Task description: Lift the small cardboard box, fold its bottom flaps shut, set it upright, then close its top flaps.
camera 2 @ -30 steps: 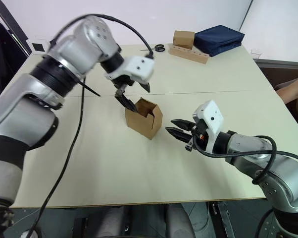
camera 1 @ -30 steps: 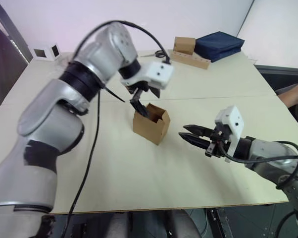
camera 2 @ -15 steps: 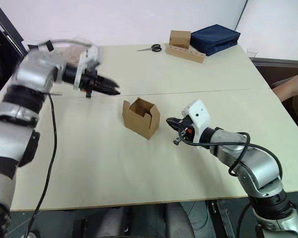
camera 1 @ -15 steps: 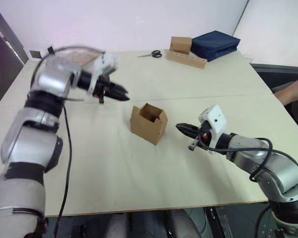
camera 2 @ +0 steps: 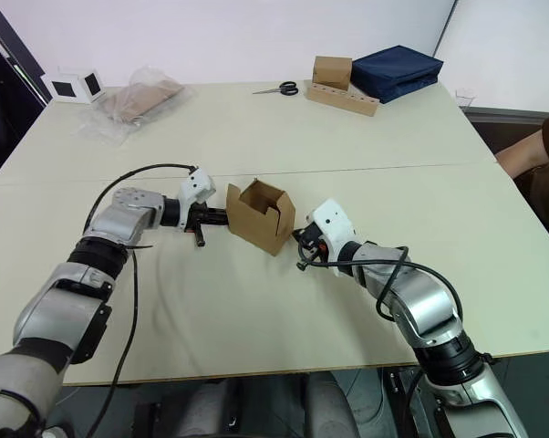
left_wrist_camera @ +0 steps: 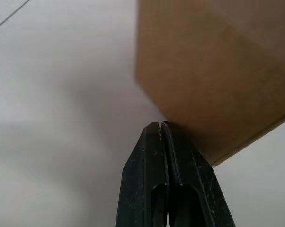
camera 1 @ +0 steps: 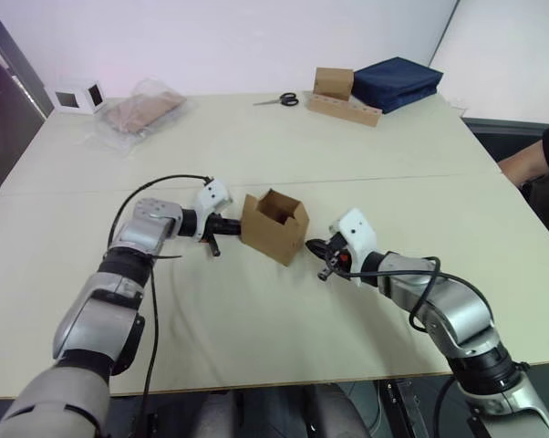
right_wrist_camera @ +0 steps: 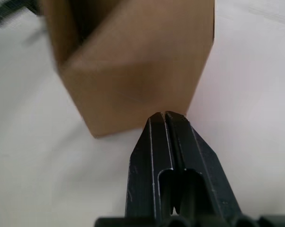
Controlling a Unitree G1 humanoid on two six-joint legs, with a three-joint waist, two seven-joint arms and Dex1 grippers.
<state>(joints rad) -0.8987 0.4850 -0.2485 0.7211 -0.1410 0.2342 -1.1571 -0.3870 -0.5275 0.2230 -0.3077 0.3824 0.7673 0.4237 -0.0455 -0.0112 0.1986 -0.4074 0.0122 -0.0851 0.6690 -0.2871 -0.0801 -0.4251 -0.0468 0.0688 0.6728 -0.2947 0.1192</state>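
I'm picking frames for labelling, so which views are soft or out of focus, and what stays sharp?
Left wrist view: the small cardboard box is blurred, its edges smeared, while the left tool is crisp. Right wrist view: the box is soft too, the right tool sharp. Left eye view: the box, the table and the scissors read clearly.

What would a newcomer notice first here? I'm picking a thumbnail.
The small cardboard box stands mid-table with its top flaps open. The left gripper and right gripper, both shut, point at it low from opposite sides. Far behind lie scissors and a dark blue bag.
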